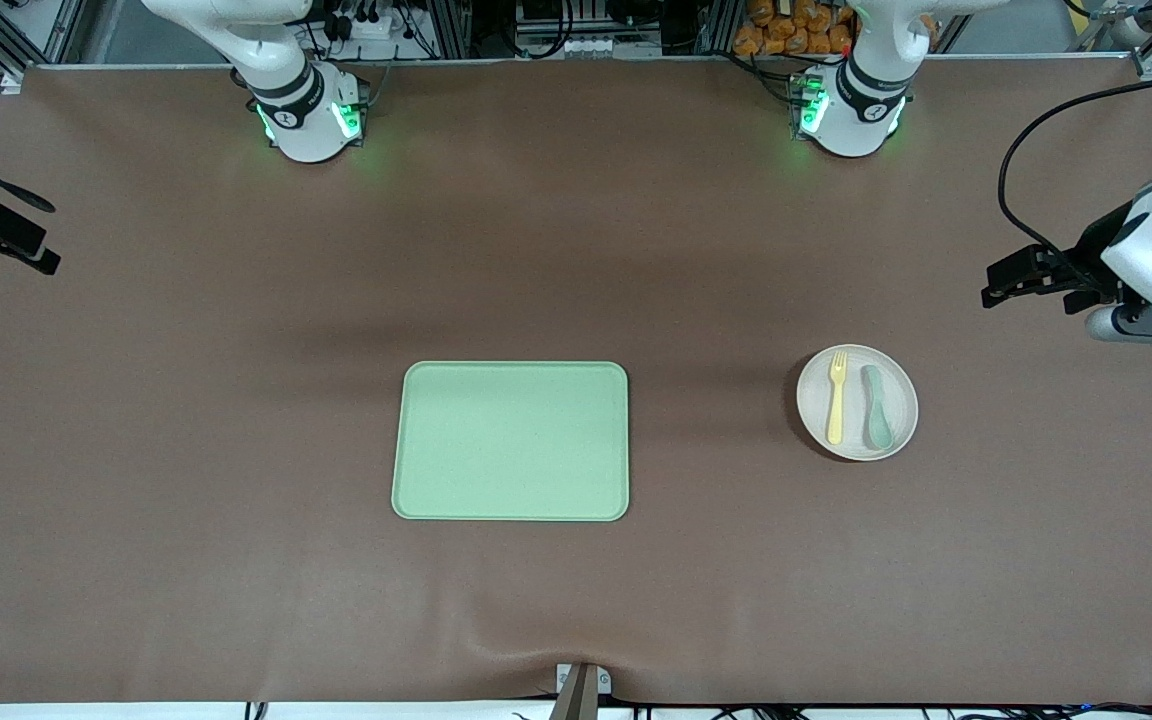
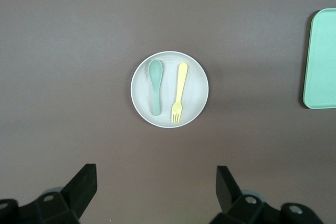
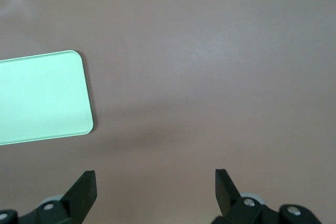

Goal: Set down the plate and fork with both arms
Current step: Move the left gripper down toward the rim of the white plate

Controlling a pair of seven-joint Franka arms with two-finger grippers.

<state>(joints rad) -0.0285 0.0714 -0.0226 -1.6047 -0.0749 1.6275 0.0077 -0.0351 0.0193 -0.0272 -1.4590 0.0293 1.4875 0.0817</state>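
Observation:
The off-white plate (image 1: 899, 388) sits on the brown table toward the left arm's end. The pale-yellow fork (image 1: 836, 398) lies on it beside a grey-green spoon (image 1: 877, 406). My left gripper (image 1: 998, 284) is open and empty, up in the air past the plate at the left arm's end of the table. The left wrist view shows the plate (image 2: 197, 91), the fork (image 2: 179, 92) and the spoon (image 2: 156, 85) ahead of the open left gripper (image 2: 156, 183). My right gripper (image 1: 52, 238) hangs open and empty at the right arm's end; the right wrist view (image 3: 156, 183) shows bare table between its fingers.
A rectangular light-green tray (image 1: 511, 442) lies empty in the middle of the table, apart from the plate. Its edge shows in the left wrist view (image 2: 321, 59) and its corner in the right wrist view (image 3: 42, 98). The arm bases stand along the table's back edge.

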